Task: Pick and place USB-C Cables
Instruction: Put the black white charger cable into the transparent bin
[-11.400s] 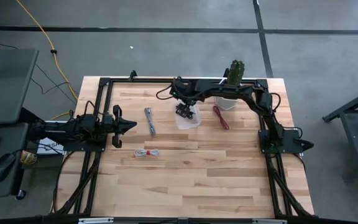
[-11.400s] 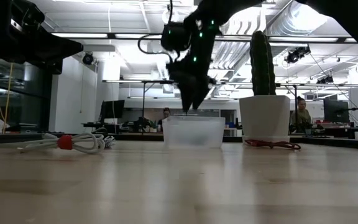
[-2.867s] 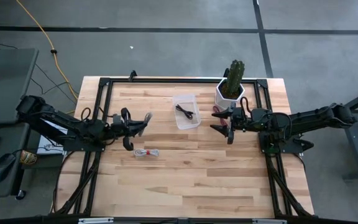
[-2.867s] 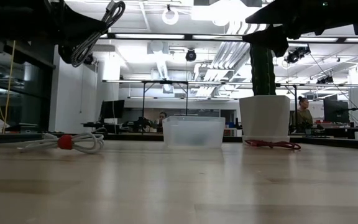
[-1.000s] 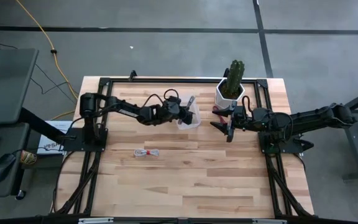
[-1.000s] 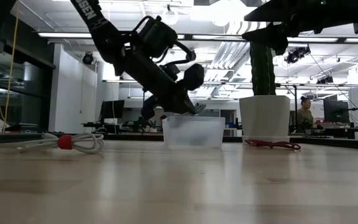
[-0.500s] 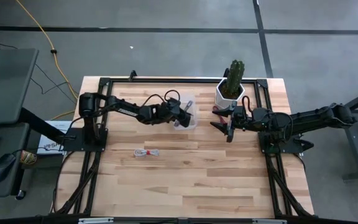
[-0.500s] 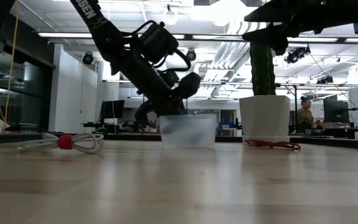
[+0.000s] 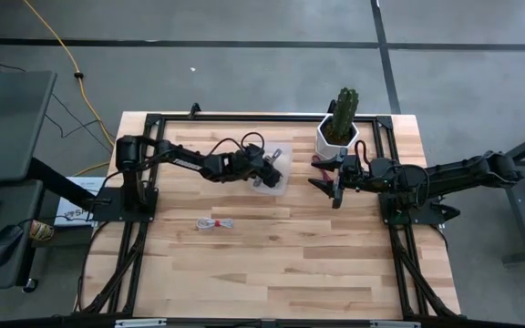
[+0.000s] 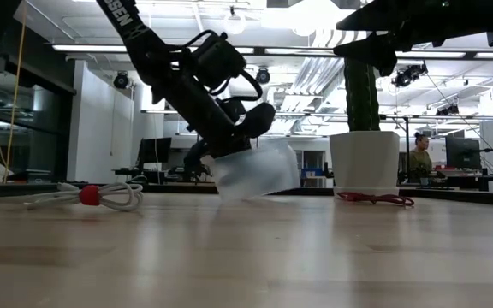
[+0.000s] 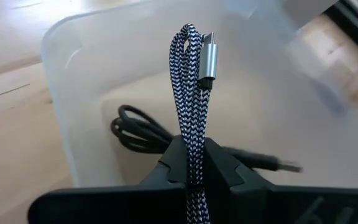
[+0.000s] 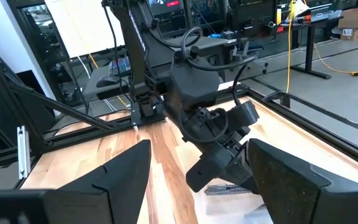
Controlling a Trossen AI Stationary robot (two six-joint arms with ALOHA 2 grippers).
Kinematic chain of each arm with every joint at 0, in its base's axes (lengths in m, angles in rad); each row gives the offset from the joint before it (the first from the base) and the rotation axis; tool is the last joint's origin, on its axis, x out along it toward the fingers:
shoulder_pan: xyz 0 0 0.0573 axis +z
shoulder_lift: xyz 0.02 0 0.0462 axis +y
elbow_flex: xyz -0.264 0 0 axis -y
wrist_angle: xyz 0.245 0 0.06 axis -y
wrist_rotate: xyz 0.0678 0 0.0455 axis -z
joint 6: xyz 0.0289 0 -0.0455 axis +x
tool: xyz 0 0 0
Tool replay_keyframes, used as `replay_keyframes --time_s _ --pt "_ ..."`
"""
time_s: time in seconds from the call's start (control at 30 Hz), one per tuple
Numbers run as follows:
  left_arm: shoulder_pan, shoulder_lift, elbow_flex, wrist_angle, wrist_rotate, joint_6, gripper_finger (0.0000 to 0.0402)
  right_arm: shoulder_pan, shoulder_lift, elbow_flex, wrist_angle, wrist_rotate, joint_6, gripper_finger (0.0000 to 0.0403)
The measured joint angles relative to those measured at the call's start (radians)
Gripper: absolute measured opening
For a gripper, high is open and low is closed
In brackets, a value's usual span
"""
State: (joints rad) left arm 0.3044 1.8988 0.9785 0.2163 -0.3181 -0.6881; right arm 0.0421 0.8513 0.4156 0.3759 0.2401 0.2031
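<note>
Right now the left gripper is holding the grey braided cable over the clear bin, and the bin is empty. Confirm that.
Not empty: the left wrist view shows a black cable lying in the clear bin. The left gripper does hold the grey braided cable over it.

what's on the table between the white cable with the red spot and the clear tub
Nothing. In the high view, bare wood separates the white cable from the clear tub; the low view agrees.

A tall green cactus (image 9: 345, 107) stands in a white pot (image 9: 334, 141) at the far edge of the light wooden worktop (image 9: 281, 264). A clear plastic box (image 10: 255, 174) is tipped up on one side. A long yellow cord (image 9: 55, 41) lies on the grey floor (image 9: 244, 73).
</note>
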Motion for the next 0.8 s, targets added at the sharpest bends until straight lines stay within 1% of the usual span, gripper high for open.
replay_keyframes --time_s 0.17,0.47,0.57,0.8 --pt "-0.006 0.0 0.0 0.043 0.005 0.0 0.0001 0.0 0.0 0.0 0.0 0.0 0.001 0.0261" --pt "-0.005 0.0 0.0 0.053 0.079 0.01 0.0001 0.0 0.0 0.0 0.0 0.0 0.001 0.0261" --pt "-0.006 0.0 0.0 0.053 0.083 0.011 0.0002 0.0 0.0 0.0 0.0 0.0 0.002 0.0261" --pt "-0.006 0.0 0.0 0.053 0.084 0.011 0.0028 0.0 0.0 0.0 0.0 0.0 0.002 0.0261"
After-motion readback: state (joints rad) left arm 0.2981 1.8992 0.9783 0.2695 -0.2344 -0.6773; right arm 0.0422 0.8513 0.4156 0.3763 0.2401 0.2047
